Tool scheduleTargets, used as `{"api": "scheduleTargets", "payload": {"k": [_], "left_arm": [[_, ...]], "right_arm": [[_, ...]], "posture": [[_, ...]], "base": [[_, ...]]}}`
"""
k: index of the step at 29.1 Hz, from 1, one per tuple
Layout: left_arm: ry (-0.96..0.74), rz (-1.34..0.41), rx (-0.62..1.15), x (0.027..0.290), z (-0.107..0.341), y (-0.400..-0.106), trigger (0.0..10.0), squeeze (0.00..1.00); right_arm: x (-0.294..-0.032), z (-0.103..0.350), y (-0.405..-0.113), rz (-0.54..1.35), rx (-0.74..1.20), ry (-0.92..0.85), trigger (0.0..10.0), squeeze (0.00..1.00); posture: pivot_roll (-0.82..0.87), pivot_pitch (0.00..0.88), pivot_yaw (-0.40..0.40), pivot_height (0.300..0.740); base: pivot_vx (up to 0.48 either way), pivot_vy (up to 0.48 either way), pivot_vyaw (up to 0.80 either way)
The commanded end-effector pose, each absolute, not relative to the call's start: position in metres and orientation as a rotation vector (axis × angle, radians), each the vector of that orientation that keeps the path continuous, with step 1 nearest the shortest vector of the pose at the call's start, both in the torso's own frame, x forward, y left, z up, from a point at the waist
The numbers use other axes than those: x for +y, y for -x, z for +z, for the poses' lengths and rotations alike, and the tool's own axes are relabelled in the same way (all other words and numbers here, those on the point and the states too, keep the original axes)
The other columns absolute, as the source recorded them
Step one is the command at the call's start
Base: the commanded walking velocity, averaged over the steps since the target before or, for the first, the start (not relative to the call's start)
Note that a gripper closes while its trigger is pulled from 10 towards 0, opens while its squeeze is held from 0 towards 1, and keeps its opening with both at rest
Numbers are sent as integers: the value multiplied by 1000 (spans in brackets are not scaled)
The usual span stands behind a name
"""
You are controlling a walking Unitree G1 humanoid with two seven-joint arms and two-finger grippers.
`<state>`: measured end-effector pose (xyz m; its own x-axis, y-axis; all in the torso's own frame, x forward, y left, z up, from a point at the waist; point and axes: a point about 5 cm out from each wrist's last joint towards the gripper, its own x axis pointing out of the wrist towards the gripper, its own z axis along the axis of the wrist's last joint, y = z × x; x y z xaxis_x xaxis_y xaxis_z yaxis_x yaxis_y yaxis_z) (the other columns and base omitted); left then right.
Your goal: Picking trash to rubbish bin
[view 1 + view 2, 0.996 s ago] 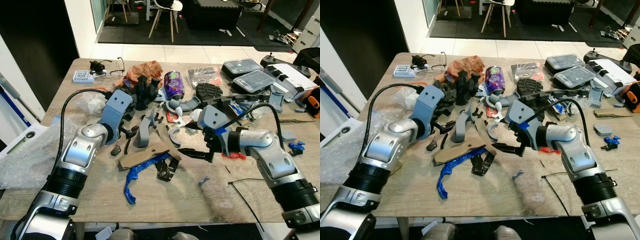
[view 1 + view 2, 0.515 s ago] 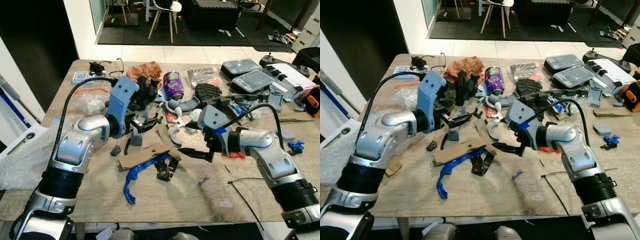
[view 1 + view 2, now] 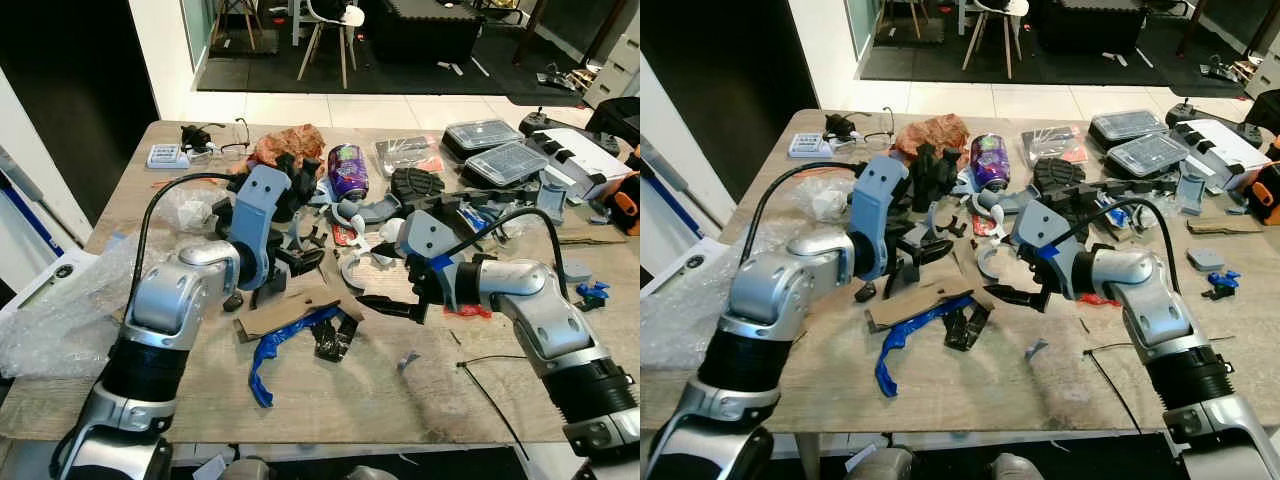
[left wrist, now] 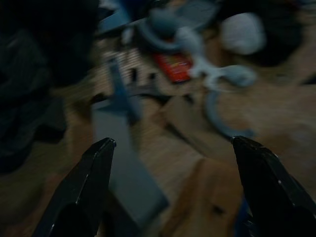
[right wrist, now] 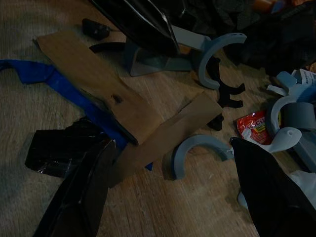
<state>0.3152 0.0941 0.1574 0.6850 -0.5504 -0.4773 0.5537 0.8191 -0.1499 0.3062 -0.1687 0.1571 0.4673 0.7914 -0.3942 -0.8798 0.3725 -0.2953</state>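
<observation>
Left eye view: the wooden table [image 3: 420,400] is strewn with trash; the left gripper [image 3: 300,262] hovers over a grey bracket [image 3: 272,284], the right gripper [image 3: 385,305] beside the cardboard strip [image 3: 290,308].

Left wrist view: blurred, 2 fingers [image 4: 91,173] spread wide above the bracket.

Right wrist view: fingers [image 5: 266,177] spread, empty, over cardboard and blue tape [image 5: 54,79].

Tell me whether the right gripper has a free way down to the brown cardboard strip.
Probably yes. The right gripper hangs open just over the cardboard strip, with no object between its fingers and the strip's near end; the blue tape lies partly underneath.
</observation>
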Motion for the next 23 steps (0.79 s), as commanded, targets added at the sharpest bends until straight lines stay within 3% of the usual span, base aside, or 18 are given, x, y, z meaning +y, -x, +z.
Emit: {"api": "scheduleTargets", "payload": {"k": [1, 7, 23], "left_arm": [[-20, -572, 538, 96, 156, -319, 10000, 0], [-89, -407, 556, 101, 147, -328, 10000, 0], [-279, -316, 565, 96, 128, -333, 10000, 0]], "right_arm": [[-169, 158, -308, 1072, 194, 510, 10000, 0], [-169, 158, -309, 1071, 190, 511, 10000, 0], [-169, 159, -310, 1066, 184, 511, 10000, 0]], "posture": [[-7, 0, 13, 740], [-6, 0, 14, 740], [-6, 0, 16, 740]], "base": [[0, 0, 0], [0, 0, 0], [0, 0, 0]]}}
